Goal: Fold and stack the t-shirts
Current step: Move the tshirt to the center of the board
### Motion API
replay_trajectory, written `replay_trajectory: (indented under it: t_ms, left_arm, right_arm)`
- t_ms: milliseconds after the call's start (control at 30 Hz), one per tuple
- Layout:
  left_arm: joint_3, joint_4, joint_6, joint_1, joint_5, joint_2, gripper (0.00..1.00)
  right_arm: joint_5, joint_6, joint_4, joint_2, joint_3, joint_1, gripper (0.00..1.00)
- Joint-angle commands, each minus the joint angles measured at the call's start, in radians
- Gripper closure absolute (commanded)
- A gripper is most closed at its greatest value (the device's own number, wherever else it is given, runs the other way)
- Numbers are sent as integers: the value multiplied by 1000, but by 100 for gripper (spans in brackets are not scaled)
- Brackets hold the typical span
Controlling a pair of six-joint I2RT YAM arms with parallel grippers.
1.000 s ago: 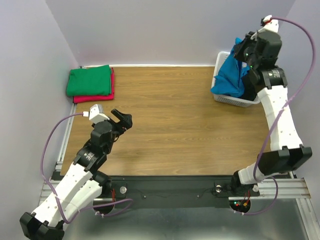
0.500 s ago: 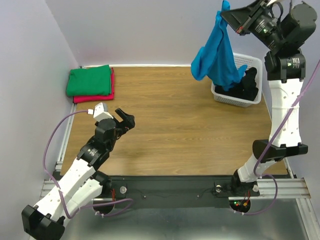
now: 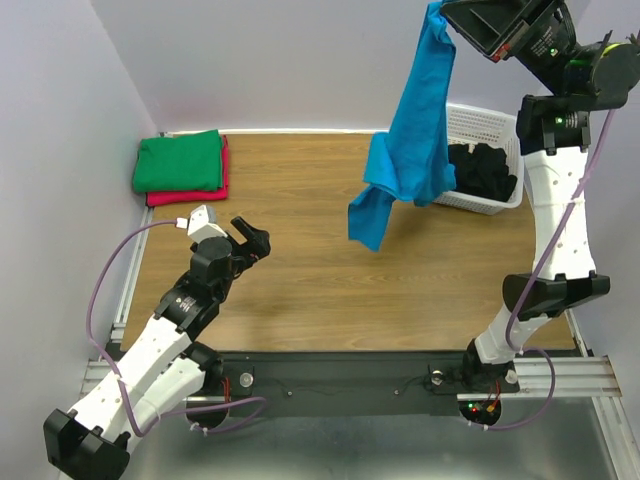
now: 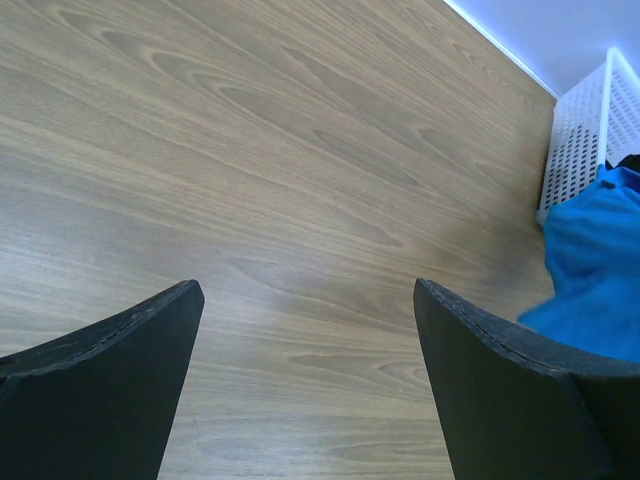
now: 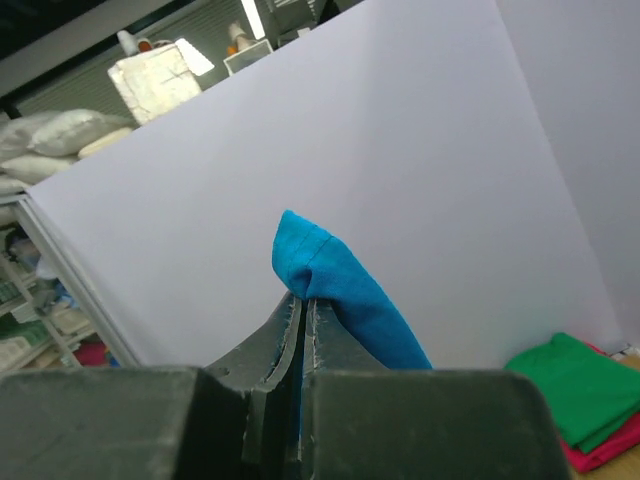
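Observation:
My right gripper [image 3: 446, 15] is raised high at the back right and shut on a corner of the turquoise-blue t-shirt [image 3: 410, 140]. The shirt hangs down over the table, its lower end in the air left of the basket. The right wrist view shows the blue cloth [image 5: 345, 285] pinched between the shut fingers. A green t-shirt [image 3: 180, 160] lies folded on a red-pink t-shirt [image 3: 185, 195] at the back left. Black t-shirts [image 3: 485, 170] lie in the basket. My left gripper [image 3: 250, 238] is open and empty above the table's left side.
The white lattice basket [image 3: 478, 118] stands at the back right corner. It also shows in the left wrist view [image 4: 585, 130], with blue cloth [image 4: 595, 265] beside it. White walls close the table at the back and sides.
My right gripper has lifted the turquoise-blue shirt out of the basket and carried it up and to the left; the shirt now hangs free. The left arm has barely moved.

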Motion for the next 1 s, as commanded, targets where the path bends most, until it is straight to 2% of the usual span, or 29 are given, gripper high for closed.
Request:
replay_trajectory:
  t_ms: [0,100,133,167,200,267,533,767,867,967]
  left_arm:
    - [13,46,12,-3,-11,-6,1]
    - [14,46,14,-3,-11,-5,1]
    - [14,44,14,-3,-11,-6,1]
    - [19,46,16,-3,-11,-5,1]
    - [19,44,16,-3,-11,-6,1]
    - [25,44,16,-3,-11,-8,1]
    - [34,-9,-46,-3,-75,-18,1]
    - [59,-103,-112,-3,-149,-46,1]
    - [68,-149,-147,-2,-200,-64,1]
    - [76,-180,-162,-3,-220,-71,1]
  right_arm:
    - [44,97,135,-44,-32,9,100]
    - [14,71,158,-47,-46,33,100]
    - [19,37,140,-52,-41,76,100]
    - [33,-21,-5,-54,3,107,100]
    - [86,-175,-100,-46,46,172,100]
    - [128,-260,-196,-38,86,223,100]
    - [218,-324,-198,23,-21,412,100]
    - [188,-331,-205,204,117,533,99]
    - [172,-377,-207,180,40,538,100]
    - [229,-555,-292,60,-141,538,100]
